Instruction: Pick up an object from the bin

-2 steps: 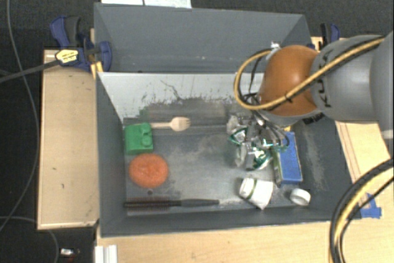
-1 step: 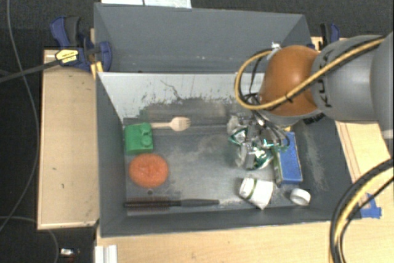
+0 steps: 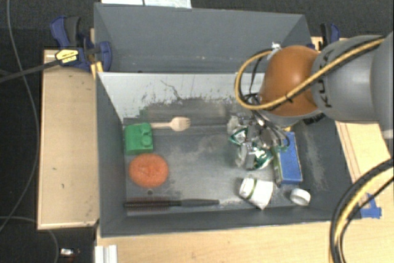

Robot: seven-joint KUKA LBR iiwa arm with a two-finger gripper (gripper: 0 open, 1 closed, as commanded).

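Observation:
My gripper (image 3: 248, 154) hangs low over the bin floor, right of the middle, under the arm's orange cover. A blue flat box (image 3: 288, 164) lies just to its right, close against it. A white cup-like thing with a green mark (image 3: 257, 191) lies on its side just in front of the gripper. A small grey-white round cap (image 3: 300, 196) sits in the front right corner. Whether anything is held is hidden.
On the left side lie a green toy block (image 3: 138, 137) and an orange round ball (image 3: 148, 170). A small wooden fork (image 3: 172, 125) rests near the back wall. A long dark brush (image 3: 169, 202) lies along the front wall.

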